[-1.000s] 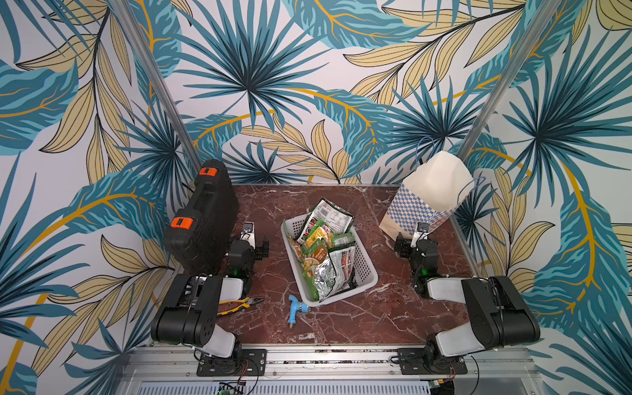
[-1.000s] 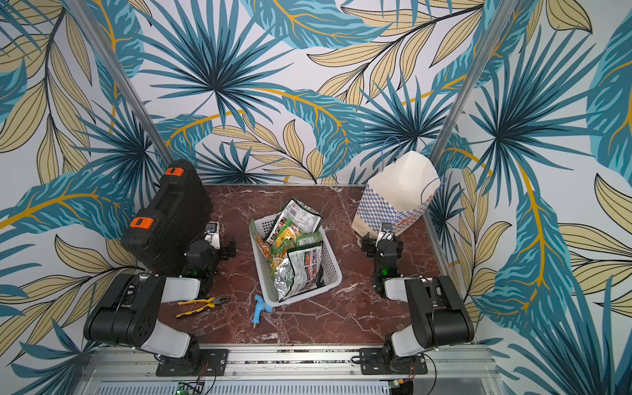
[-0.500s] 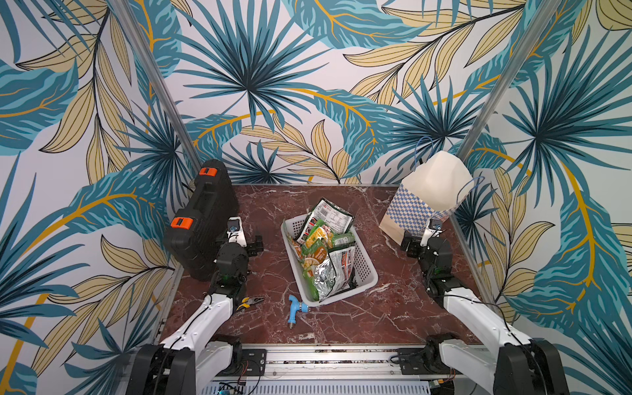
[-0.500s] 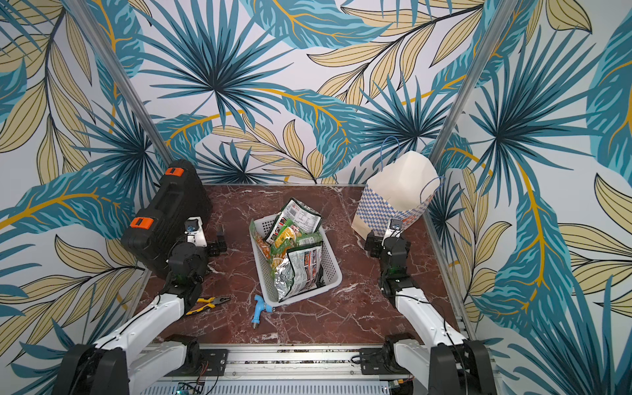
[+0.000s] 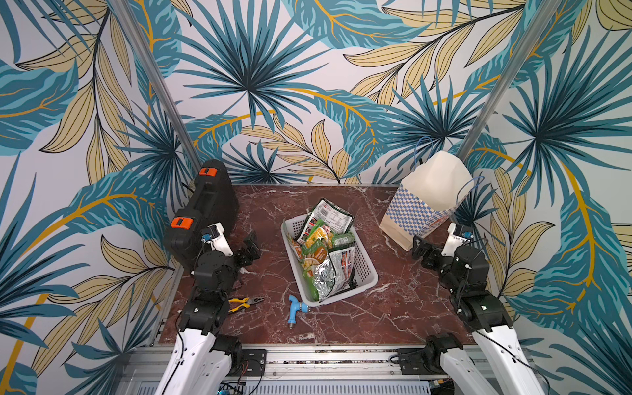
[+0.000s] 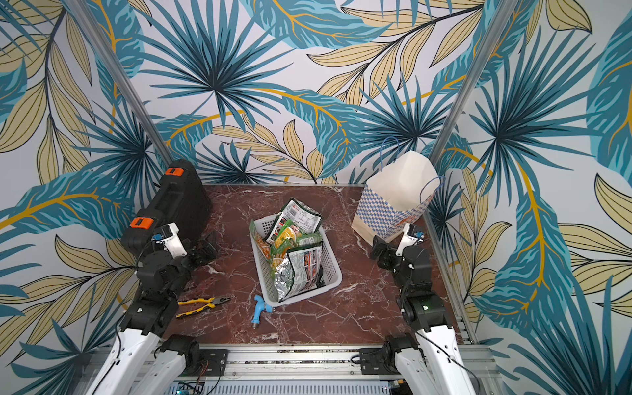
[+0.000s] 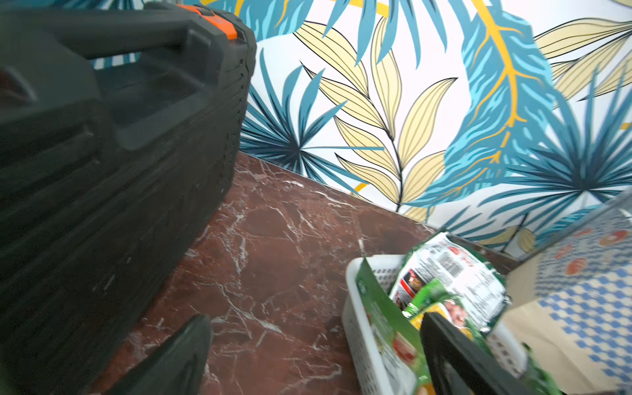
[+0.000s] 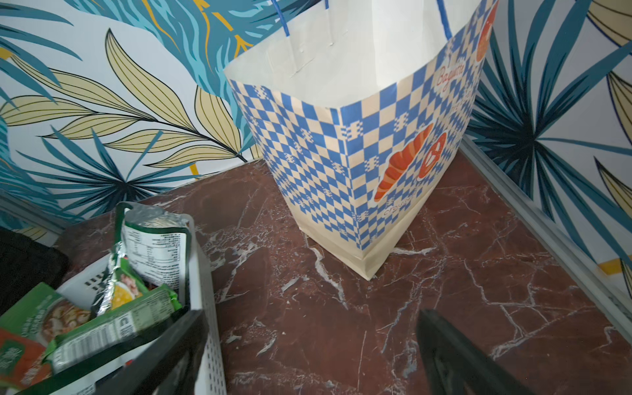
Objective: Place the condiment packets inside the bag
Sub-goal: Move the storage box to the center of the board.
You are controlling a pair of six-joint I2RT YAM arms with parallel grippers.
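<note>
Tall blue-checkered paper bag [image 5: 415, 208] stands far right, just beyond my right gripper [image 5: 423, 252]. A white perforated plastic basket [image 5: 364, 265] mid-table holds the green, yellow and silver condiment packets [image 5: 321, 246], between it and my left gripper [image 5: 249, 249]; both gape wide, empty.

Both top views: mounted high over the front edge, tilted down toward the back wall [image 5: 307, 102], far enough to take in the whole surface [image 5: 342, 325]. Nearly the same frame, small sideways offset. Left wrist cam: raised, well above the surface, facing the back wall alongside the case [image 7: 102, 171]. Right wrist cam: raised too, facing the bag [image 8: 325, 154] up close. Both wrist views catch the basket [image 8: 205, 307] and the bag.
</note>
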